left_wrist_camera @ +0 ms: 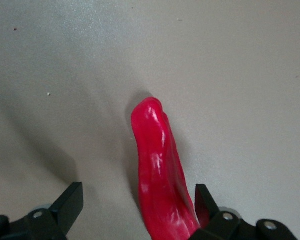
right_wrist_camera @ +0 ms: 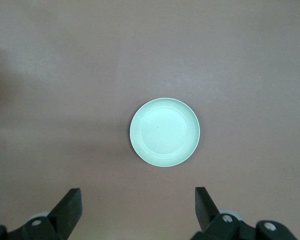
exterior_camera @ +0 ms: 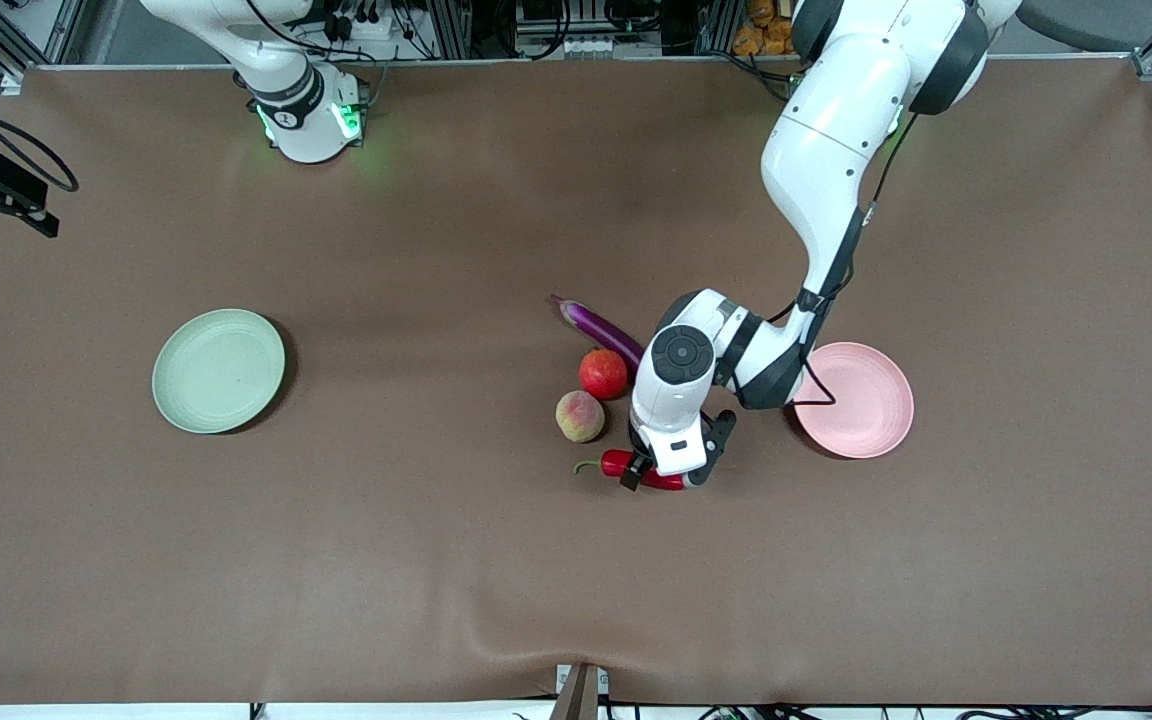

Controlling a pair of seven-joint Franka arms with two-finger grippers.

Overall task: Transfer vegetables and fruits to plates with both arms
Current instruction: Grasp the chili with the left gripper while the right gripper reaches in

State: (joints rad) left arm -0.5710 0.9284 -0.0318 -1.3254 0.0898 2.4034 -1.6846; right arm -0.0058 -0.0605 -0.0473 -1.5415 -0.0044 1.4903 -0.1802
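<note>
Counted across the front view from its left edge: one pale green plate (exterior_camera: 219, 371) at left of centre on the brown table (exterior_camera: 436, 560), then four pieces of produce clustered just right of centre — one purple eggplant (exterior_camera: 600, 327) lying slantwise uppermost, one red pomegranate-like fruit (exterior_camera: 603, 373) just below it, one yellowish-pink peach (exterior_camera: 580, 416) below that and beside it, one red chili pepper (exterior_camera: 644, 470) lowest with its green stem pointing toward the frame's left — and last one pale pink plate (exterior_camera: 861, 400) at right of centre, partly covered by the left arm's elbow. Two plates, two vegetables, two fruits, two arms. Left gripper (exterior_camera: 664, 478) down at the chili, jaws spread wide with one finger on each side of the pepper; one finger (left_wrist_camera: 206, 202) close against the red skin in the left wrist view, the other finger well clear, no squeeze yet. Chili (left_wrist_camera: 160, 175) filling the lower middle of that wrist frame, tip pointing up the frame — a closeness hidden in the front view by the wrist. Right gripper (right_wrist_camera: 137, 207) at the far left edge of the front view, seen also in the right wrist view: jaws wide, holding nothing, high over the green plate (right_wrist_camera: 164, 132), waiting.
</note>
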